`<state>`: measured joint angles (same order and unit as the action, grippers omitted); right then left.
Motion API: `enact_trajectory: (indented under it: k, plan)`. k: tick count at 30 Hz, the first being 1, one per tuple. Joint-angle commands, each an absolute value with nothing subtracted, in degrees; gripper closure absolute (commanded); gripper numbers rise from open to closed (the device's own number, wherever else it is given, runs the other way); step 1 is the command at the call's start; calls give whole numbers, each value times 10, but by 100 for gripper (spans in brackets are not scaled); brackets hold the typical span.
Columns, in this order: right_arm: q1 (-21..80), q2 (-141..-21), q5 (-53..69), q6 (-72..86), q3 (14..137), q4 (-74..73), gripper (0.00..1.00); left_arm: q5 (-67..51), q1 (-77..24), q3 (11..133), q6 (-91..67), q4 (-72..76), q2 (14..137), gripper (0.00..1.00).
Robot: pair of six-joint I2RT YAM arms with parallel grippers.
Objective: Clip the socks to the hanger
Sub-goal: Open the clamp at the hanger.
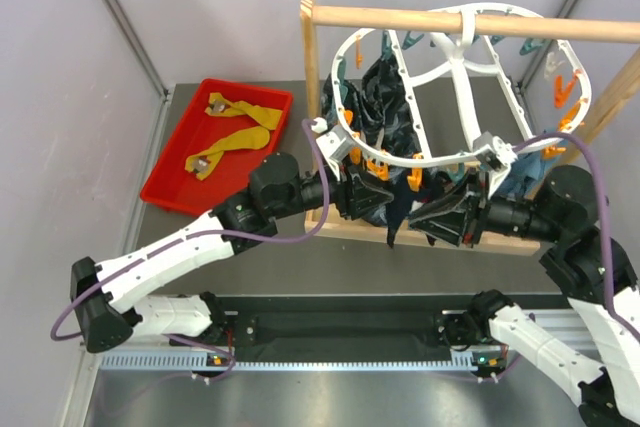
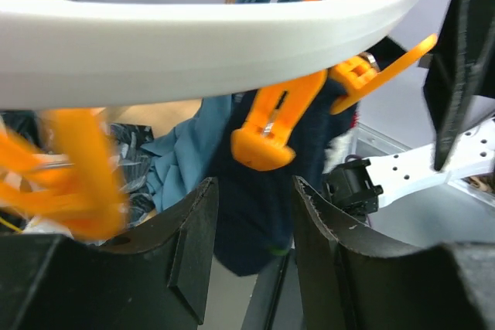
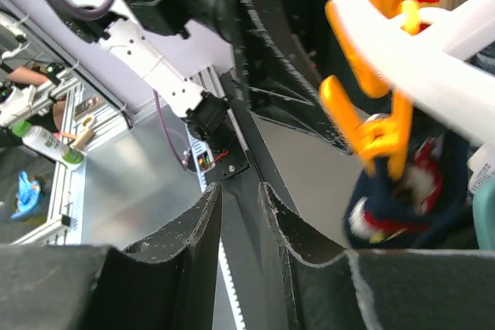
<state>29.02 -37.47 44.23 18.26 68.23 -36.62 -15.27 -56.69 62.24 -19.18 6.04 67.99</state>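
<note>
Under the near rim of the hanger (image 1: pixel 463 87), which hangs from a wooden rod (image 1: pixel 400 17), my two grippers face each other with a navy sock (image 1: pixel 398 209) hanging between them. My left gripper (image 2: pixel 254 185) is released, fingers well apart and holding nothing. The sock dangles just beyond them, behind an orange peg (image 2: pixel 267 125) on the white rim. My right gripper (image 3: pixel 239 189) has its fingers close together, with a slim gap between them and nothing in it. Off to its side the sock hangs below another orange peg (image 3: pixel 371 133); whether that peg bites the sock I cannot tell. Teal cloth (image 2: pixel 182 160) and a dark patterned cloth (image 1: pixel 385 87) hang at the hanger too. Well off to the left, the yellow socks (image 1: pixel 245 137) lie in a red tray (image 1: pixel 160 187) on the tabletop (image 1: pixel 330 262).
</note>
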Motion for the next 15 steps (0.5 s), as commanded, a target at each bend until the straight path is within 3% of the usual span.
enact_trajectory:
  k: [1,8,15]
  plan:
    - [294,-394,419,198,679,-338,75,-121,-570,640,-164,46,650,53]
    - [297,-389,336,199,670,-360,75,-86,-570,596,-169,39,601,52]
    - [297,-373,208,231,634,-332,79,-97,-571,541,-174,153,571,44]
